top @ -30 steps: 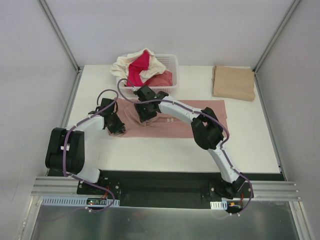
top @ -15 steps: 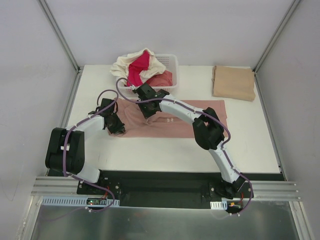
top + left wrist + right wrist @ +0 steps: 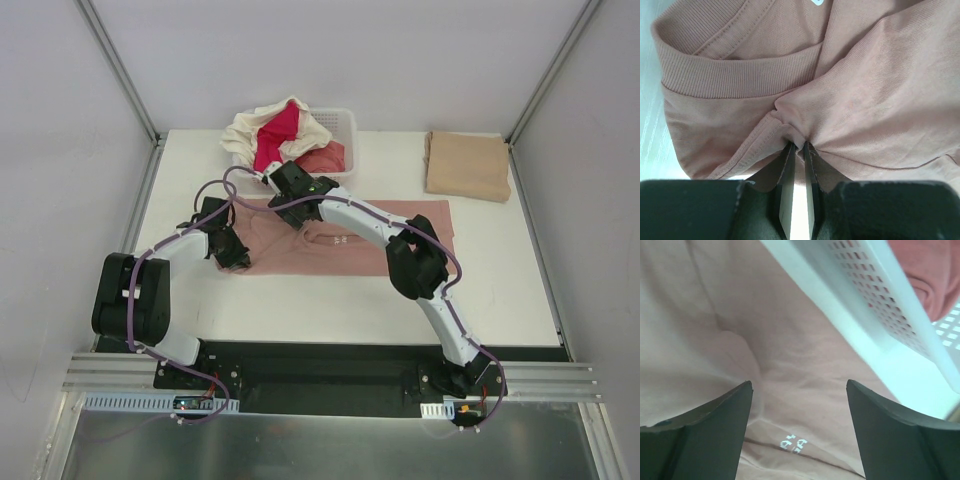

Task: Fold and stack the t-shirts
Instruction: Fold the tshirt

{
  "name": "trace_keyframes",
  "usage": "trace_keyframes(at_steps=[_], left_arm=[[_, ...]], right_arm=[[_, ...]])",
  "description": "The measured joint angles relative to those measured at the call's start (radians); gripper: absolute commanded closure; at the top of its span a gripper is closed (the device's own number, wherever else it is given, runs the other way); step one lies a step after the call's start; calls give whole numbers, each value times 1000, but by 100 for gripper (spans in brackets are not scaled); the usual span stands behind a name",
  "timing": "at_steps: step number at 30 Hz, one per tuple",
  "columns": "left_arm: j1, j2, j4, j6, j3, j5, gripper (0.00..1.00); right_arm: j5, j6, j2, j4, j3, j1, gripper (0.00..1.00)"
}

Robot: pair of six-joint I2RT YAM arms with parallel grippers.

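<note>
Your left gripper (image 3: 796,149) is pinched almost closed on a raised fold of the dusty-pink t-shirt (image 3: 350,245), just below its ribbed collar (image 3: 740,80). Your right gripper (image 3: 799,385) has its jaws wide and holds nothing. It hovers over the same shirt's far edge, just beside the white lattice basket (image 3: 865,305). The shirt lies spread across the middle of the table (image 3: 300,300). A cream tee (image 3: 245,128), a magenta tee (image 3: 280,130) and a coral tee (image 3: 325,160) are heaped in the basket. A folded tan t-shirt (image 3: 467,165) lies at the far right, well apart.
</note>
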Motion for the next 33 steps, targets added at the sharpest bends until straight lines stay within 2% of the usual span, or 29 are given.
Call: trace_keyframes(at_steps=[3, 6, 12, 14, 17, 20, 24, 33], left_arm=[[0, 0, 0, 0, 0, 7, 88], [0, 0, 0, 2, 0, 9, 88], [0, 0, 0, 3, 0, 10, 89], [0, 0, 0, 4, 0, 11, 89], [0, 0, 0, 4, 0, 11, 89], [0, 0, 0, 4, 0, 14, 90], [0, 0, 0, 6, 0, 14, 90], [0, 0, 0, 7, 0, 15, 92]], right_arm=[[50, 0, 2, 3, 0, -2, 19], [24, 77, -8, 9, -10, -13, 20], [-281, 447, -145, 65, -193, -121, 31], [-344, 549, -166, 81, -221, -165, 39], [-397, 656, -162, 94, -216, -205, 47], [-430, 713, -120, 81, -157, -203, 51], [-459, 754, -43, 74, -86, -184, 52], [-488, 776, 50, 5, -51, -177, 57]])
